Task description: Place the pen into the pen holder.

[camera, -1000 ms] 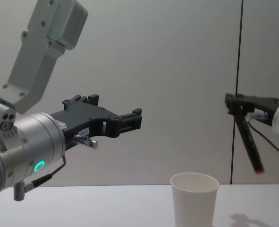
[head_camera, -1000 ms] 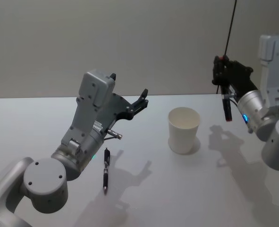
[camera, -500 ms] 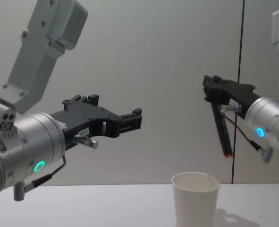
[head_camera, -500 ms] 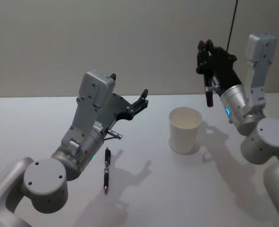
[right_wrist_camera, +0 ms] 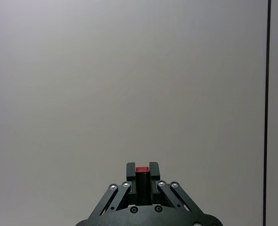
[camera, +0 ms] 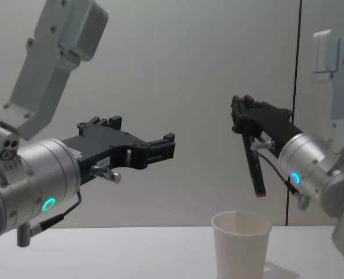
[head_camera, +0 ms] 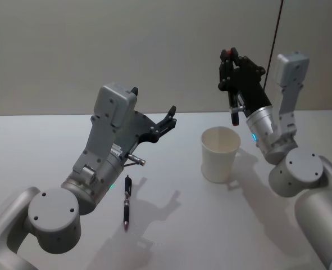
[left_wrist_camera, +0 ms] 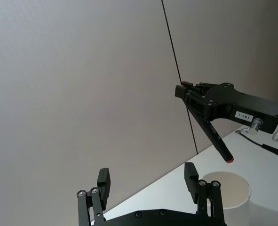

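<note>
**Aloft: my right gripper (camera: 241, 106) holds a pen (camera: 254, 163) over the pen holder (camera: 241, 244)**

My right gripper is closed on the upper end of the black pen, raised well above the table (head_camera: 42, 135). The right wrist view gives a detail of its own: a red end cap pinched squarely between the two fingers (right_wrist_camera: 131, 176). The chest view supplies the other end, a red tip hanging clear of the pen holder's rolled rim, over the right part of its mouth. The pen's long axis runs close to upright, tip down, the lower end leaning slightly toward my right. The pen holder, a white paper cup, stands upright on the table in front of my right arm. My left gripper (left_wrist_camera: 147, 175) is held up off the table to the left of the pen holder, jaws spread wide, holding nothing. The head view adds a second pen (head_camera: 126, 202), lying flat on the table near my left arm and well apart from the pen holder, its length running roughly toward and away from me.
</note>
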Tool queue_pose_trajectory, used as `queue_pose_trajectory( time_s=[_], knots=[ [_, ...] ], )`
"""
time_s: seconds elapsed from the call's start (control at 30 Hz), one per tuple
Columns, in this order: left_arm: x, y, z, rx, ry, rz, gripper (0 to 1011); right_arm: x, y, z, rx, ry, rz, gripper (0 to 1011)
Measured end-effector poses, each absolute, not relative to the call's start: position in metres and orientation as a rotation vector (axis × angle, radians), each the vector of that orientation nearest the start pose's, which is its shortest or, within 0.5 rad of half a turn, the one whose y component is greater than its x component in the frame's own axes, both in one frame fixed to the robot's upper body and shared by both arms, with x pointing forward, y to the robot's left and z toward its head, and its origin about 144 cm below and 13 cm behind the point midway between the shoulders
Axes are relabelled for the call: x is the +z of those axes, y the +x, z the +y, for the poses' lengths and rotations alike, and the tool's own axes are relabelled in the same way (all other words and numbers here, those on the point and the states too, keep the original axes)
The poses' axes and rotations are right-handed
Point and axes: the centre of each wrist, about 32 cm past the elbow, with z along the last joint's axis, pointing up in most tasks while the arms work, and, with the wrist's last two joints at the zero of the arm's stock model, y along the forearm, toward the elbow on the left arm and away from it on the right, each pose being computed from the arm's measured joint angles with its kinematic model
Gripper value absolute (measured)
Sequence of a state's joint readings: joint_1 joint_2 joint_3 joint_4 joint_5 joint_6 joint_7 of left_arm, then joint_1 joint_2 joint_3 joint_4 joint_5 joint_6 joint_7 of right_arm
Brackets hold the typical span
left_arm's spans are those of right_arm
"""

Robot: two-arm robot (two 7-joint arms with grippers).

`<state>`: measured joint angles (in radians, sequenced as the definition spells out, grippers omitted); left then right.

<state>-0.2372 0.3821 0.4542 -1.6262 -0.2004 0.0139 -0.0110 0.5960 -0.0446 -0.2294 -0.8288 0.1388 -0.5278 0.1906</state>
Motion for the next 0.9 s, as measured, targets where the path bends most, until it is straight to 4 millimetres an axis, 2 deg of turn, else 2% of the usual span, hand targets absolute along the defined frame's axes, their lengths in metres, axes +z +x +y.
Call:
queue_pose_trajectory(
  time_s=[0.9],
  knots=[
    [1.204, 0.492, 0.198, 1.124, 0.061, -0.268, 1004, 1.113, 0.600, -0.144, -1.166, 0.334, -0.248, 151]
  ],
)
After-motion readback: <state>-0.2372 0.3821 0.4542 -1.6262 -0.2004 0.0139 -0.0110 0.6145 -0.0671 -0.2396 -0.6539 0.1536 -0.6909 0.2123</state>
